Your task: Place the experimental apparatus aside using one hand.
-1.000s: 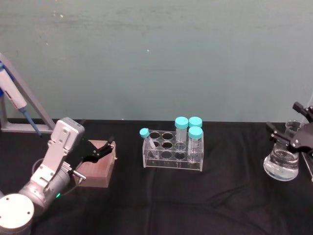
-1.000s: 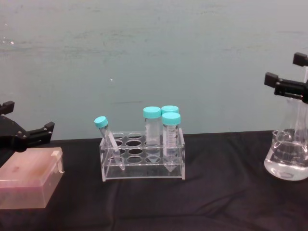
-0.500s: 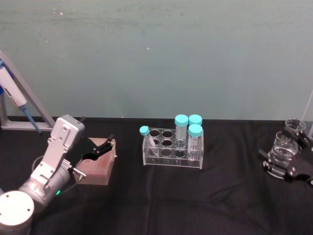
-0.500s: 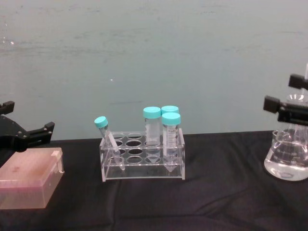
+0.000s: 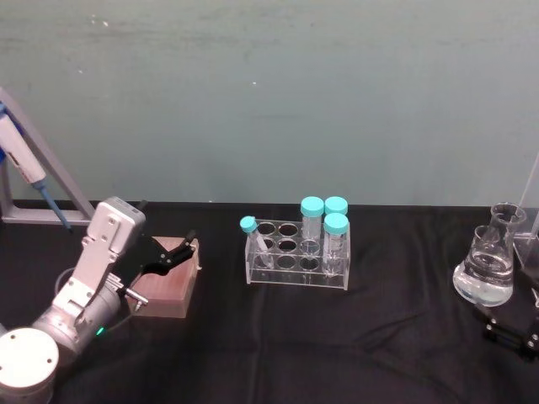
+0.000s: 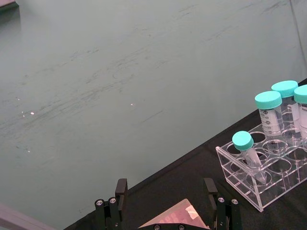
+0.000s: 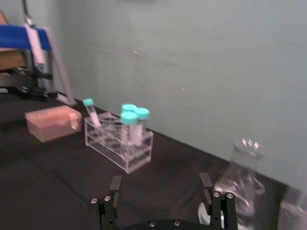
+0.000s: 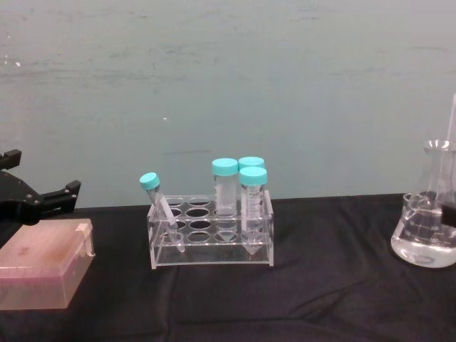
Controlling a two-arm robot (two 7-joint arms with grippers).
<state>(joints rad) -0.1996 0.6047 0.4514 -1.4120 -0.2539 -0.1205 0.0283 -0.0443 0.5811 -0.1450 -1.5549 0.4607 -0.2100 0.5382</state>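
The flask (image 5: 486,268) is standing upright on the black worktop (image 5: 337,337) at the far right, with clear liquid in its lower part, and nothing is touching it. In the chest view the flask (image 8: 429,221) is partly cut off by the right edge, and a dark finger of the right gripper is showing in front of the glass. Just to the right of the flask a second clear vessel (image 5: 529,248) is standing, but it is cut by the frame edge and I cannot tell what it is. The right gripper (image 5: 509,337) is sitting low at the right edge of the head view, in front of the flask and apart from it; here it is mostly cut off. In the right wrist view the right gripper (image 7: 160,191) is showing its two fingers spread wide with nothing between them, and the flask (image 7: 237,179) is looking blurred behind one finger. A clear rack (image 5: 296,263) is standing in the middle of the worktop, holding four tubes with teal caps; three are upright and one tube (image 5: 254,239) is leaning to the left. The left gripper (image 5: 173,257) is hanging over a brown box (image 5: 166,290) on the left, its fingers spread, holding nothing. At the far left edge a pipette stand (image 5: 34,181) is only partly visible.
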